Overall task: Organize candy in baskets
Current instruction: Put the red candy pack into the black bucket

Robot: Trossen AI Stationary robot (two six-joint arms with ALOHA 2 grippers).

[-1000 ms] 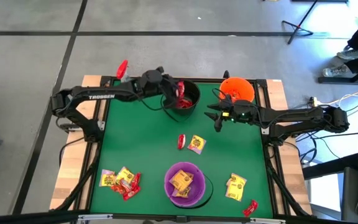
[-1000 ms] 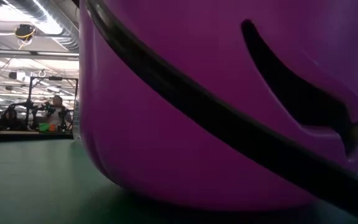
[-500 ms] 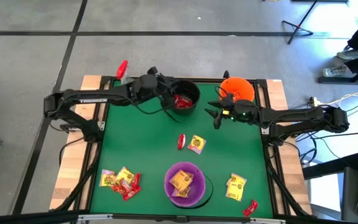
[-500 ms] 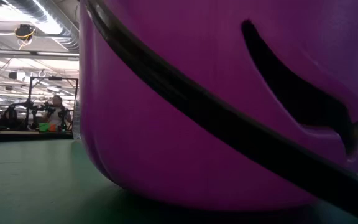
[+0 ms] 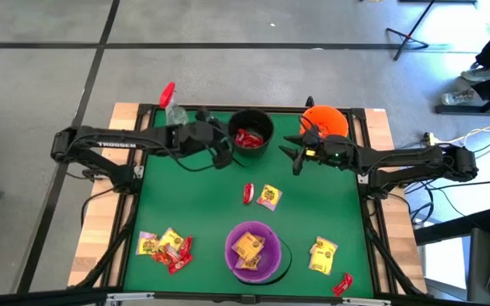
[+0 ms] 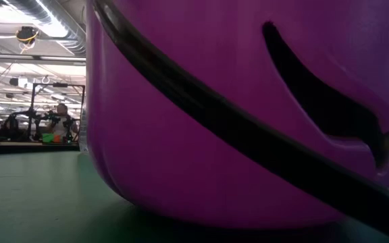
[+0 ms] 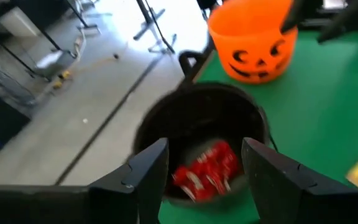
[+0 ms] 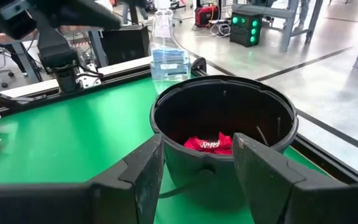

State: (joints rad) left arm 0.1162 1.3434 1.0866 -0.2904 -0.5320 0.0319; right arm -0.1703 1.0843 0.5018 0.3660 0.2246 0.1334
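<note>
**Candy and buckets, table stock at one moment**

Black bucket [image 5: 251, 133]: stood at the far edge of the green table [image 5: 202, 212], red packets [image 7: 207, 171] lying inside. Orange bucket [image 5: 326, 121]: stood to its right at the same edge. Purple bucket [image 5: 253, 252]: stood at the near middle, a yellow packet [image 5: 247, 247] in it.

Loose candy: a red and a yellow packet [image 5: 268, 196] at table centre; a mixed cluster [image 5: 165, 246] near the front left; yellow packets [image 5: 322, 254] and one red packet [image 5: 343, 284] at front right.

Left gripper [image 5: 222, 156]: just left of the black bucket, fingers partly open, nothing between them.

Right gripper [image 5: 294, 158]: between the black and orange buckets, fingers parted, empty.

Spray bottle [image 5: 173, 106]: at the far left edge.
</note>
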